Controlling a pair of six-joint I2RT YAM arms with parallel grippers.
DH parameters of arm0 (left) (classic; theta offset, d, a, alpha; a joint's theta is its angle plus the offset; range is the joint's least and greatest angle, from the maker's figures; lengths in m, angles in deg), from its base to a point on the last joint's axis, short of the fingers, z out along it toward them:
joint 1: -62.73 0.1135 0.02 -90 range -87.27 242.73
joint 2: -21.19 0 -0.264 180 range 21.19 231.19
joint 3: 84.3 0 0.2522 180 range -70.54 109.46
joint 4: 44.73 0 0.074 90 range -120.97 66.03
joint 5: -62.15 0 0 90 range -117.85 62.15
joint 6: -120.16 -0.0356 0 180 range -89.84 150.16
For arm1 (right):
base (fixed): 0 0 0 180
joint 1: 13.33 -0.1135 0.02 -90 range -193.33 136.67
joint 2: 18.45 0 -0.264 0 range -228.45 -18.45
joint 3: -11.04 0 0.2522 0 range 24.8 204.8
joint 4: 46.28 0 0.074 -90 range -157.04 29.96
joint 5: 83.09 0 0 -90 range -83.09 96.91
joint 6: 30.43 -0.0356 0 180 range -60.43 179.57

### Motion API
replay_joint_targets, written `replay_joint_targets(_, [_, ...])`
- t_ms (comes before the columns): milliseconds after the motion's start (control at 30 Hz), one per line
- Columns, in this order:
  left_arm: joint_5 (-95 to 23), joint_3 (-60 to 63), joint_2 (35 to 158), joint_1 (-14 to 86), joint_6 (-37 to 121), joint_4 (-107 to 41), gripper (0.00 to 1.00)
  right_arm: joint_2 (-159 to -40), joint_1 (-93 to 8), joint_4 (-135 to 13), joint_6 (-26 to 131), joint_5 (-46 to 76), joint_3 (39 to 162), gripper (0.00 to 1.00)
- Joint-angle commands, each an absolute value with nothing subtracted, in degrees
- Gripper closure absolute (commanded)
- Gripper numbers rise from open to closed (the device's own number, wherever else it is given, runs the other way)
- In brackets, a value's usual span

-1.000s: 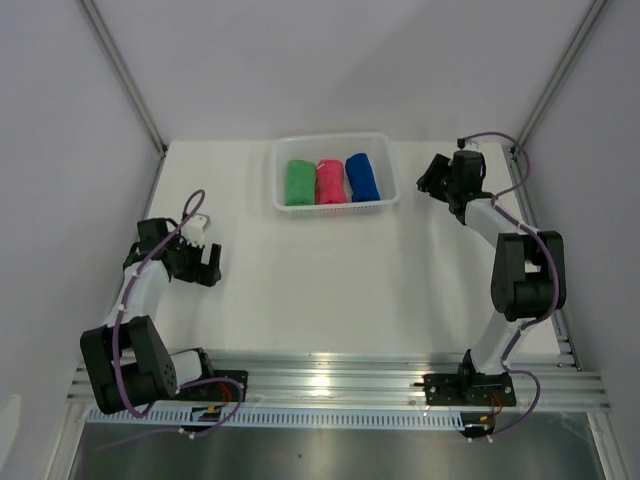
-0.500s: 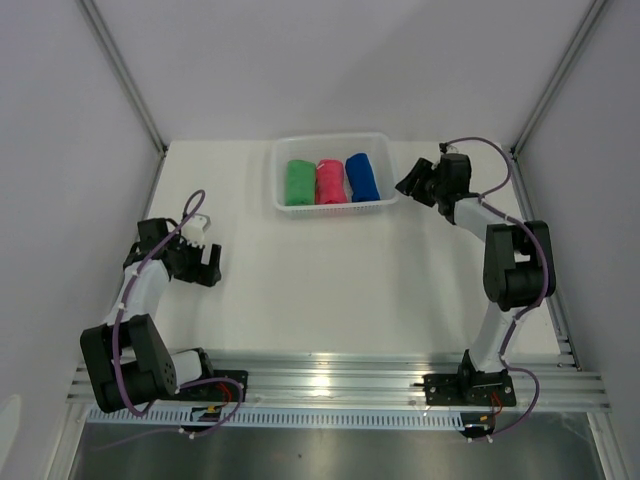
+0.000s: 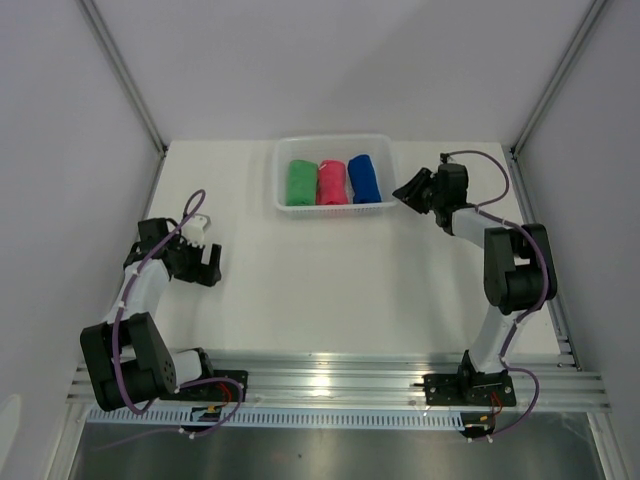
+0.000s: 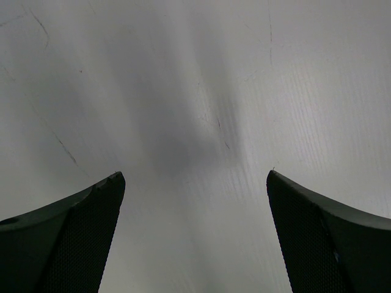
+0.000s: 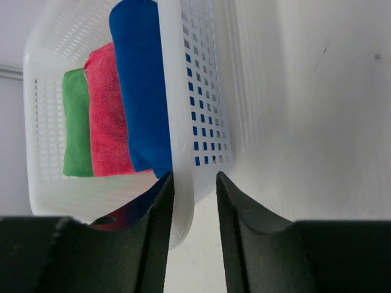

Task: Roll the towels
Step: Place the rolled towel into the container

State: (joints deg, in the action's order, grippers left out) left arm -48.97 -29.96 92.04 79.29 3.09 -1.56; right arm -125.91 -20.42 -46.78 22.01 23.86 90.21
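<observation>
Three rolled towels lie side by side in the white slotted basket [image 3: 335, 139]: green [image 3: 299, 182], pink-red [image 3: 331, 182] and blue [image 3: 363, 178]. The right wrist view shows them close up, green [image 5: 77, 125], pink-red [image 5: 109, 116] and blue [image 5: 140, 85]. My right gripper [image 3: 405, 194] straddles the basket's right wall [image 5: 201, 110] at its near corner. One finger is inside against the rim, the other outside with a gap showing, so the right gripper [image 5: 194, 176] is still open. My left gripper [image 3: 208, 262] rests wide open over bare table at the left, with nothing between the jaws of the left gripper [image 4: 195, 176].
The basket stands at the back middle of the white table [image 3: 330, 280]. Grey walls and slanted frame posts [image 3: 125, 75] close in the sides. An aluminium rail [image 3: 340, 378] with both arm bases runs along the near edge.
My right gripper has swung left and down from the back right onto the basket's right wall, and its jaws have narrowed. The left arm has not moved.
</observation>
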Motion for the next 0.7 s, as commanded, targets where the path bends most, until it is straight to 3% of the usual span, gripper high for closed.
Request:
replay_joint_targets(0, [-49.12, -30.2, 92.2, 79.96, 2.12, -2.84, 0.01, -122.43, -20.97, -45.36, 19.15, 21.5, 87.91, 0.65])
replay_joint_targets(67, [-49.12, -30.29, 92.12, 79.96, 2.12, -2.84, 0.0, -121.38, -21.24, -45.19, 18.62, 20.71, 86.59, 0.69])
replay_joint_targets(467, [-49.29, -30.9, 91.94, 80.05, 1.5, -2.93, 0.0, -115.93, -23.87, -43.6, 14.92, 16.58, 80.79, 0.69])
replay_joint_targets(667, [-49.56, -30.9, 91.68, 80.05, 1.42, -2.93, 0.01, -114.52, -22.91, -46.41, 18.78, 14.91, 82.72, 0.52])
